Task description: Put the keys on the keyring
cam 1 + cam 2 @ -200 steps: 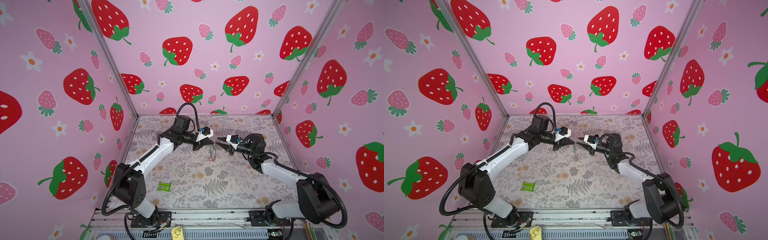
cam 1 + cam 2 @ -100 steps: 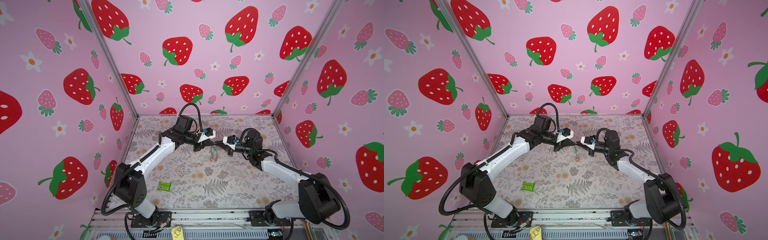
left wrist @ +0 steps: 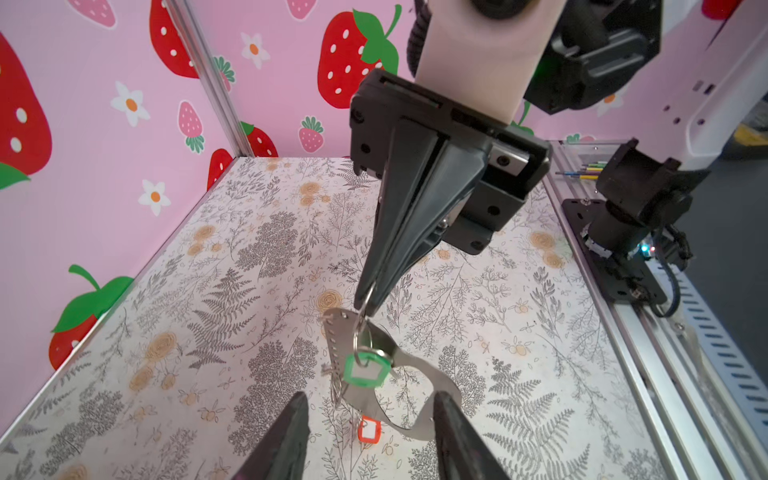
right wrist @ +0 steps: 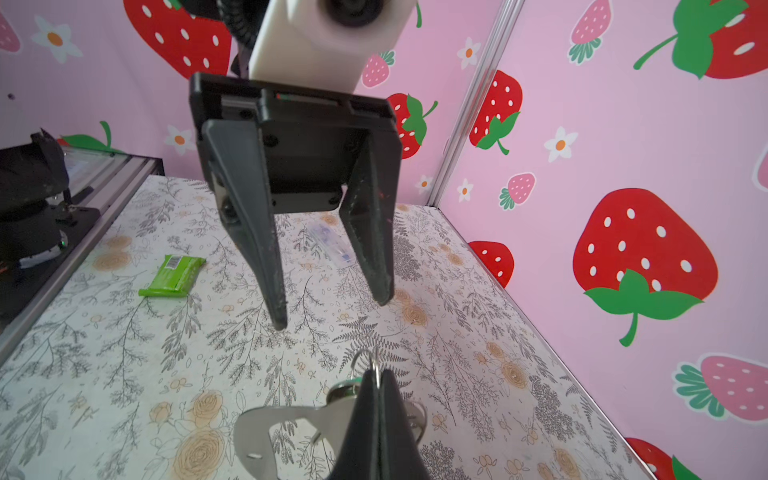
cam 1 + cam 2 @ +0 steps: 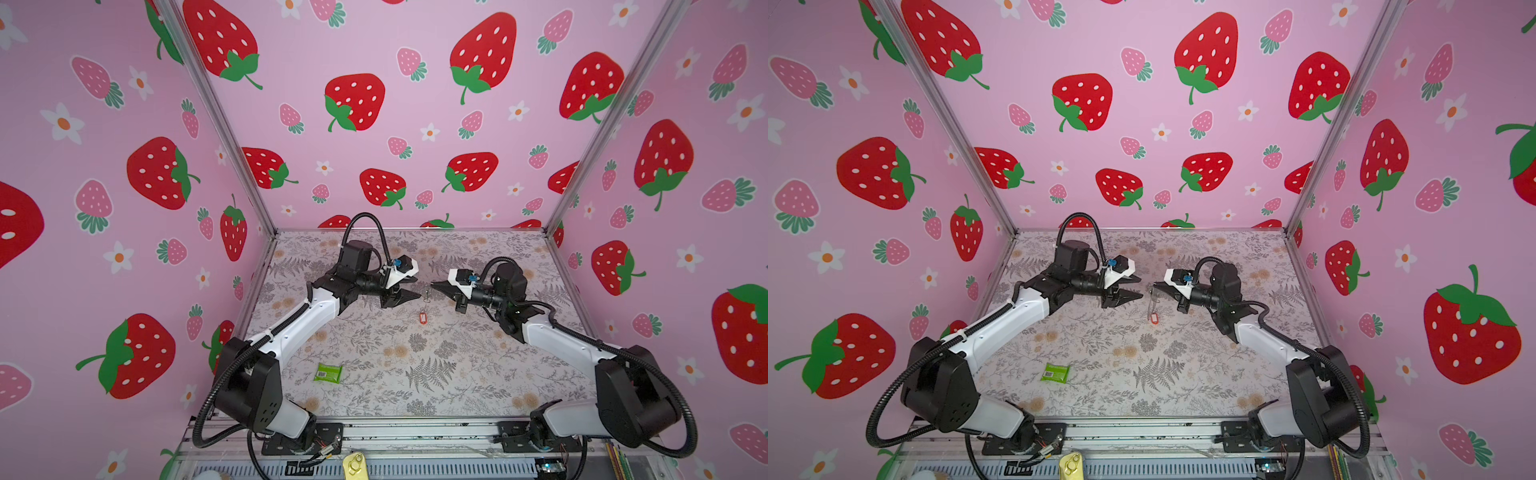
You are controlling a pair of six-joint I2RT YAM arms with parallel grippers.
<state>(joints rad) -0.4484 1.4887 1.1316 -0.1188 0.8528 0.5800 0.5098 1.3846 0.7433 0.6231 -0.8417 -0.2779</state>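
Keys: green tag [image 3: 365, 370] and red tag [image 3: 368, 430] both hang off the keyring [image 3: 358, 332]. The bunch is in the air between the two grippers, over the middle of the desk [image 5: 415, 374] toward its back edge.

Right gripper [image 3: 368, 297] is clamped fully on the keyring's wire, tip to tip, and carries the whole bunch. Left gripper [image 3: 372, 395] is roughly half open and empty, one finger on each side of the bunch's lower end.

Bunch layout:
- Green tag is just under the right gripper's tips, threaded on the ring.
- A flat metal plate [image 3: 415, 368] with a cut-out hangs behind it. Its lower corner is just beside one left finger; I can't tell if they touch.
- A thin chain [image 3: 336, 384] runs down toward the red tag, the lowest piece.
- In both top views the red tag [image 5: 423, 318] sits below the gap between the tips. I can't tell if it reaches the desk.
- I also can't tell whether red is on the ring itself or only on the chain.

My read: threading looks done or close to it, and the step in hand is taking hold at the ring again with the left, keeping the bunch in the air.
- Bring the left straight in along its own axis with no sideways sweep, or the plate and chain between its fingers will snag.
- Don't loosen the right until the left has hold of the ring, since thin wire in a tip pinch can twist out.
- Go slow, because the bunch will swing.
- Green packet [image 5: 328, 372] near the front-left of the desk is well apart from all this, so ignore it.
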